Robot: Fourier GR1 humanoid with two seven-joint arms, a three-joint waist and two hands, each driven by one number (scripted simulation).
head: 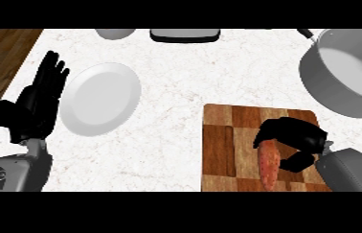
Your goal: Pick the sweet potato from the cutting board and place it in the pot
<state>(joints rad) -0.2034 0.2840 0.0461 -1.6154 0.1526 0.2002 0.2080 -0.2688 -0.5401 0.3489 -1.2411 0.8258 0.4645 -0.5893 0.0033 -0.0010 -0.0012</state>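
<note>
Two hands show in the head view. The right hand (291, 140) lies over the wooden cutting board (230, 145) at the lower right of the marble bench (176, 74), its fingers curled down round the upper end of the sweet potato (268, 167), so it is grasping it. The sweet potato lies lengthwise on the board, its orange body running from under the hand toward the near edge. Whether it has left the board's surface cannot be told. The left hand (39, 102) rests at the left edge, fingers straight and pointing up, holding nothing, just beside a white plate (99, 100). The grey pot (332, 76) stands at the right edge, beyond the cutting board and apart from it. Along the far edge sit a grey bowl (115, 33) and a dark tray-like object (184, 35), both partly cut off.
</note>
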